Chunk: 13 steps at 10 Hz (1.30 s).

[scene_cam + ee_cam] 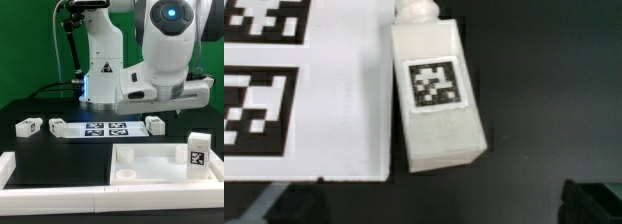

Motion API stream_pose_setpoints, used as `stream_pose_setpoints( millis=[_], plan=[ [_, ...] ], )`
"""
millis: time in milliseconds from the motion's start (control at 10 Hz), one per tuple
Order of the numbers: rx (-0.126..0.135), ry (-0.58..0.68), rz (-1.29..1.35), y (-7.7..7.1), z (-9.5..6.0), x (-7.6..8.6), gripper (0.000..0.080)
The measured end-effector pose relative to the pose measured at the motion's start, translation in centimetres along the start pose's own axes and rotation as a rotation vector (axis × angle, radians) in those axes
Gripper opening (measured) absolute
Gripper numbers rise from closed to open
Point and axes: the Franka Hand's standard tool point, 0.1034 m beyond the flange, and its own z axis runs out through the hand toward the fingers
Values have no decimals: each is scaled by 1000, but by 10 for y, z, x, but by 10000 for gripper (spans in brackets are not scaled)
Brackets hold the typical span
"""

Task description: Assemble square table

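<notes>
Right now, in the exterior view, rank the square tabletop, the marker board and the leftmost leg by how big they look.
1. Square tabletop, though it lies nearest the camera, which flatters it.
2. Marker board.
3. Leftmost leg, clearly smallest.

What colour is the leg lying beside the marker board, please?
White leg with a black-and-white tag; clearest in the wrist view.

Warning triangle (101, 68) on the arm's white base (96, 88)
</notes>
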Motion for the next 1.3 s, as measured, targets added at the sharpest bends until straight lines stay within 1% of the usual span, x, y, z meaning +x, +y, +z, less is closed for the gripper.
stream_pose_setpoints(
  millis=[100, 200, 300, 400, 700, 800, 900, 1100, 1200, 1300],
  plan=[
    [-28, -38, -10, 1, 8, 1, 649],
    [-112, -40, -62, -1, 13, 0, 649],
    [-110, -57, -65, -3, 14, -2, 649],
    [-105, -52, -55, 1, 13, -1, 649],
    [-101, -53, -50, 3, 13, -1, 649],
    [-95, -57, -46, 5, 15, -1, 649],
    [-92, -84, -25, 10, 22, 0, 649],
    [-107, -165, 35, 4, 34, -2, 649],
    [-117, -168, 46, 2, 41, 1, 649],
    [-121, -174, 63, 2, 44, 0, 649]
  ],
)
